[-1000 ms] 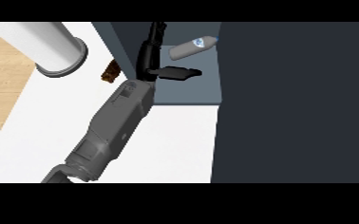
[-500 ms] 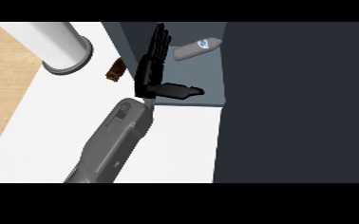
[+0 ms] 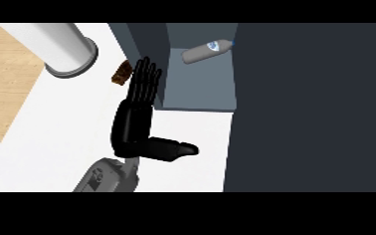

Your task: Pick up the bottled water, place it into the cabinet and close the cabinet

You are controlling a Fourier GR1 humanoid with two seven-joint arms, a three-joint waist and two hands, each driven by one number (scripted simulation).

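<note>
Bottled water (image 3: 208, 51) lies on its side inside the dark cabinet (image 3: 198, 87), its blue-and-white label too small for me to read. From my remote station I see one black hand (image 3: 136, 114) flat over the white counter (image 3: 66, 124), fingers straight and pressed together, thumb out sideways, fingertips (image 3: 145, 65) left of the bottle's base, apart from it. I cannot tell which hand it is.

1. My hand (image 3: 136, 122) hovers open over bare white counter (image 3: 66, 124), with its fingers close to the cabinet's left wall.
2. The cabinet (image 3: 202, 87) mouth ahead stays passable; only the bottled water (image 3: 207, 51) lies deep inside.
3. The dark cabinet door (image 3: 301, 109) walls off my right.
4. A white cylinder (image 3: 62, 47) and a small brown object (image 3: 121, 72) crowd the far left.
</note>
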